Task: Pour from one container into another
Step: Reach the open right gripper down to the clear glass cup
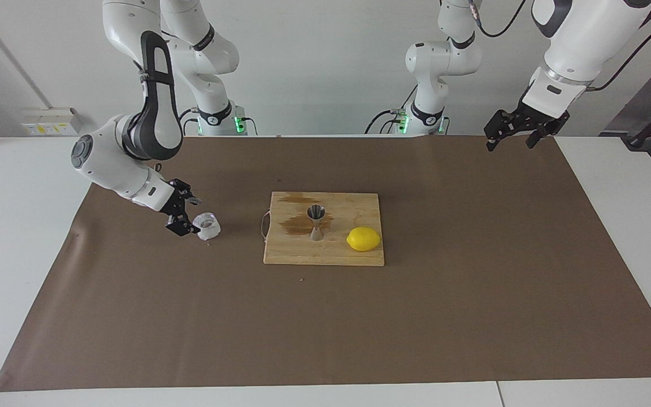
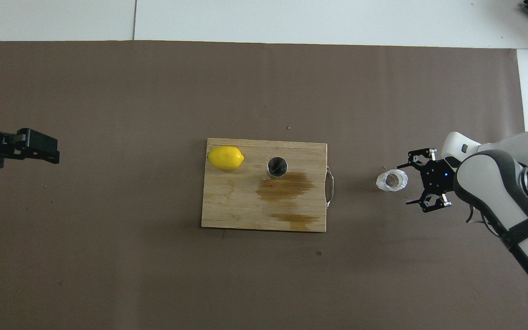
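Right hand point(image 1: 189, 217) low at the cup point(image 1: 207, 225), fingers spread wide, just beside it, gripping nothing. Cup upright on the brown paper point(image 1: 472, 282) covering the table, toward the right arm's end, well apart from the cutting board point(image 1: 354, 257). Jigger point(image 1: 316, 223) upright on the board beside a wet stain point(image 1: 294, 224), lemon point(image 1: 363, 238) next to it. Left hand point(image 1: 513, 137) waiting, raised over the paper's edge, fingers spread, empty.
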Action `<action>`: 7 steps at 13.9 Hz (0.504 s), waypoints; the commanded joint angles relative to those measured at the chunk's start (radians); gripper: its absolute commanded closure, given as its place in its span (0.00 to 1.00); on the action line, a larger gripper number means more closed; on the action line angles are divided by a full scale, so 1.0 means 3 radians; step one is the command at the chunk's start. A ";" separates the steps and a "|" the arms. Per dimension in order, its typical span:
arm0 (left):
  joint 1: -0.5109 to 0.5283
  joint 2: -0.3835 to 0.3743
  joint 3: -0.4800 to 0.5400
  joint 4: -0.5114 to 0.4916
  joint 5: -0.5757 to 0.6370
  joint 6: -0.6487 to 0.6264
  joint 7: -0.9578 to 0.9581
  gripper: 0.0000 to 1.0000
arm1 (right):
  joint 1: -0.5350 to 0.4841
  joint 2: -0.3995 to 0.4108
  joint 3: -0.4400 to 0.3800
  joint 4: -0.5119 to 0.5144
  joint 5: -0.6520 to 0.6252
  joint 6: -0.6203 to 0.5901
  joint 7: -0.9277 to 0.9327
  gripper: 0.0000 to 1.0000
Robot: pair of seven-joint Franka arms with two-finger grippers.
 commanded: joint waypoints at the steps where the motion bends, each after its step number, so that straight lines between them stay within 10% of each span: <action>1: -0.0015 -0.0049 0.0018 -0.0049 0.0042 0.0038 -0.0008 0.00 | -0.0045 0.0163 0.0024 -0.0032 0.0326 0.0111 -0.0352 0.00; 7: -0.0015 -0.0049 0.0018 -0.0049 0.0042 0.0038 -0.0013 0.00 | -0.0122 0.0415 0.0024 -0.0002 0.0849 0.0071 -0.0814 0.00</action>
